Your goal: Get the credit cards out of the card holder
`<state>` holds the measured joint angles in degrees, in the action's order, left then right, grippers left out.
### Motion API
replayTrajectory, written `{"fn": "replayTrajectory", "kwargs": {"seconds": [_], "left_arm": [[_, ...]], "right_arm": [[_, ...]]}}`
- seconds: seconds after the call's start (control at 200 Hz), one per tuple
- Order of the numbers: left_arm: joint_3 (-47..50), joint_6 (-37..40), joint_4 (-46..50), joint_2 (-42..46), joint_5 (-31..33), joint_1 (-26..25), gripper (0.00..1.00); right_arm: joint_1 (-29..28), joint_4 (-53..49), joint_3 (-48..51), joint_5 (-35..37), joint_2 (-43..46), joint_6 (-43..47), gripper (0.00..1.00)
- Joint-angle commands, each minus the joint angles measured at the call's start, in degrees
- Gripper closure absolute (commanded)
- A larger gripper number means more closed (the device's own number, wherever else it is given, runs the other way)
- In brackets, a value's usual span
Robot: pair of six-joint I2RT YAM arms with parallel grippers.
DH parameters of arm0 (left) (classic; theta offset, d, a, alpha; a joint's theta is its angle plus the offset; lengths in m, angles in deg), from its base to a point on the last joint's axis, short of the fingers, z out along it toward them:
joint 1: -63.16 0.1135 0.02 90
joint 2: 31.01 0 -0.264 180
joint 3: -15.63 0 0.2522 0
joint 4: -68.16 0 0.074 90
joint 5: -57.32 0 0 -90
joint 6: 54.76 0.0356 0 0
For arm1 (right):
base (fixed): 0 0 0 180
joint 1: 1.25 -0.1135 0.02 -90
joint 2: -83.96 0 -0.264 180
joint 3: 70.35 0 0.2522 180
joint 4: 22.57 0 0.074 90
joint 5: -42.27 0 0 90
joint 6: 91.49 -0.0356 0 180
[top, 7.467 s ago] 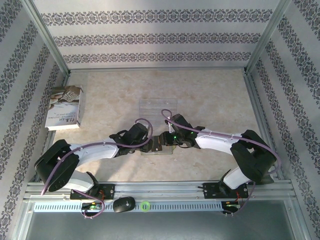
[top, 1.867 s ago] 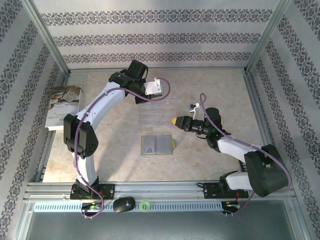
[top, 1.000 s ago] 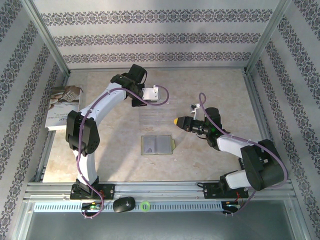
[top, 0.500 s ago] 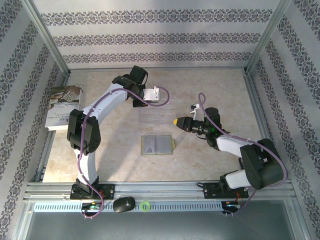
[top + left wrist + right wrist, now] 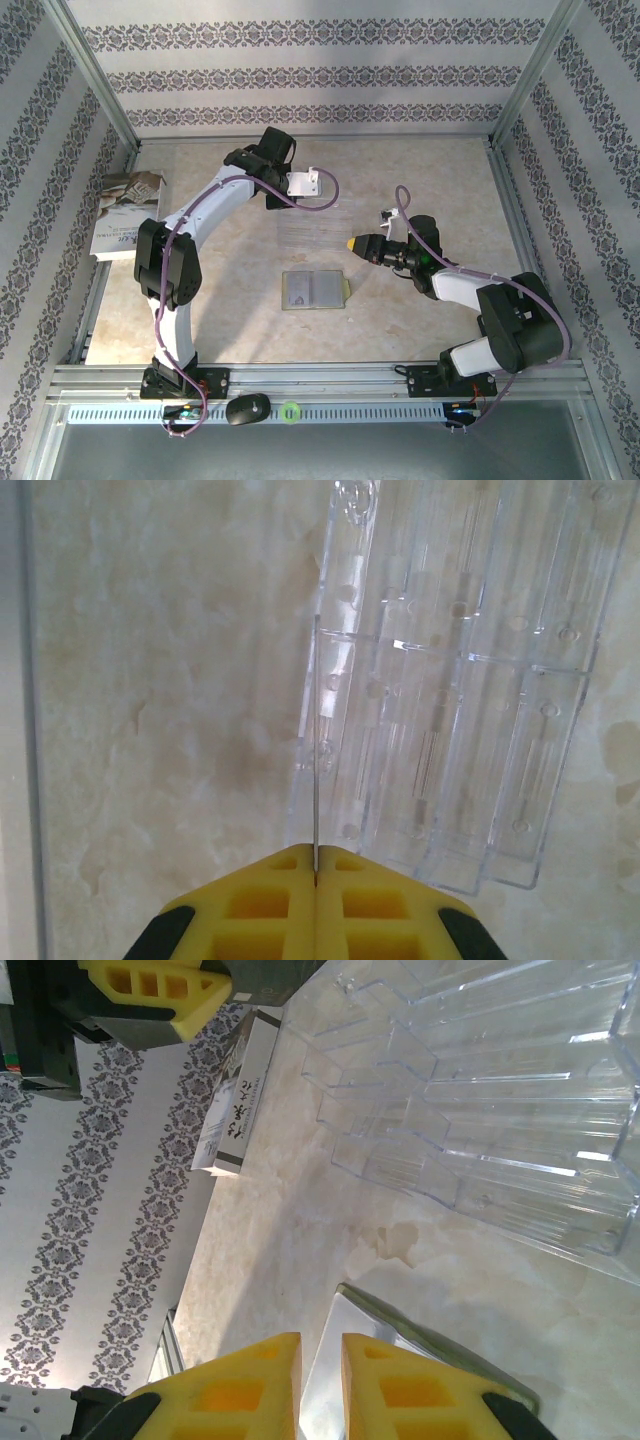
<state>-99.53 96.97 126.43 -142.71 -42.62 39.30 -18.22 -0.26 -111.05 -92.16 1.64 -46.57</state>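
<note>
A few seconds ago both claws were down on the card holder (image 5: 313, 290). Now both arms have lifted clear of it, only the left with something in its grip. Over the last second almost nothing has moved; the left arm has only settled a touch at the far side. The left claw (image 5: 315, 848) has its yellow pads (image 5: 250, 900) pressed together on a thin card (image 5: 315, 730), seen edge-on so its colour cannot be told. It hangs above the left edge of the clear plastic rack (image 5: 450, 730). The right claw (image 5: 349, 243) has its pads a little apart with nothing between them. That suggests at least one credit card is out of its pocket, with the setting-down still left. The card holder lies open and flat on the surface (image 5: 440, 170), grey-beige inside up, between the two arms and nearer the bases than either claw. The right claw is near its far right corner, and the left claw is well apart from it, beyond the rack. Whether any pocket still has something in it is too small to tell.
</note>
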Motion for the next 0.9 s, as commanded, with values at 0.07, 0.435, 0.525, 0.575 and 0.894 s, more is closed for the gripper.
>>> {"fn": "replayTrajectory", "kwargs": {"seconds": [0.07, 0.435, 0.525, 0.575, 0.894], "left_arm": [[-0.2, 2.7, -0.1, -2.0, 1.7, 0.8, 1.00], [-0.5, 2.5, -0.6, -3.8, 1.6, 0.7, 1.00], [-0.3, 2.0, -1.1, -3.9, 1.8, 0.7, 1.00], [0.1, 1.5, -2.1, -3.8, 2.4, 0.6, 1.00], [0.9, -2.1, -8.1, -3.0, 5.0, 0.7, 0.76]], "right_arm": [[0.5, 2.3, -0.2, -1.3, 0.0, 0.3, 0.81], [0.8, 2.3, -0.1, -1.4, 0.2, 0.4, 0.81], [0.8, 2.2, -0.1, -1.4, 0.4, 0.4, 0.81], [0.7, 2.2, 0.0, -1.5, 0.5, 0.4, 0.81], [0.8, 2.7, 0.0, -1.7, 0.4, 0.3, 0.81]]}}
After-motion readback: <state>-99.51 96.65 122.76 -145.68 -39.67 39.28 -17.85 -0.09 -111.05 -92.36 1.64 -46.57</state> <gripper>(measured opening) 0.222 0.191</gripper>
